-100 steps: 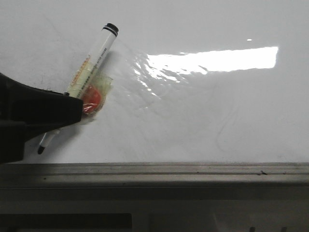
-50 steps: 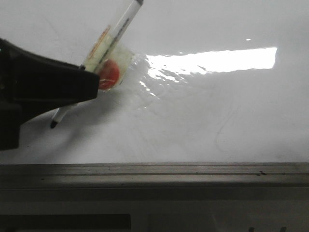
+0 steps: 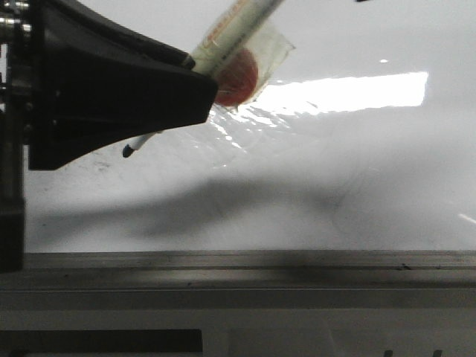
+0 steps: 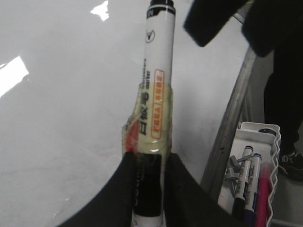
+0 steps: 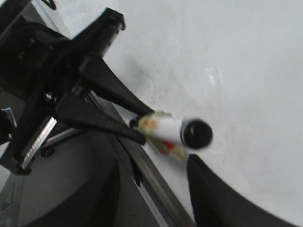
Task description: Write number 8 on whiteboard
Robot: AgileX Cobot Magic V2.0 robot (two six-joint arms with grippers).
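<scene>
My left gripper (image 3: pixel 199 80) is shut on a white marker pen (image 3: pixel 232 26) wrapped in yellowish tape with a red patch. It holds the pen tilted, with the black tip (image 3: pixel 128 151) down and lifted off the whiteboard (image 3: pixel 357 171). In the left wrist view the pen (image 4: pixel 156 71) stands between the closed fingers of the left gripper (image 4: pixel 150 163). My right gripper (image 5: pixel 154 189) is open and empty, just short of the pen's black cap (image 5: pixel 196 133). No number 8 shows on the board, only faint grey traces.
The board's grey metal frame edge (image 3: pixel 238 264) runs along the near side. A white tray (image 4: pixel 258 137) with several markers sits beyond the frame (image 4: pixel 232 127). Bright glare (image 3: pixel 349 91) lies across the board. A person's dark legs (image 4: pixel 284 94) stand beside it.
My left gripper has risen and moved right with the pen. The pen's tip has lifted away from the board, and a broad shadow now lies across the board.
</scene>
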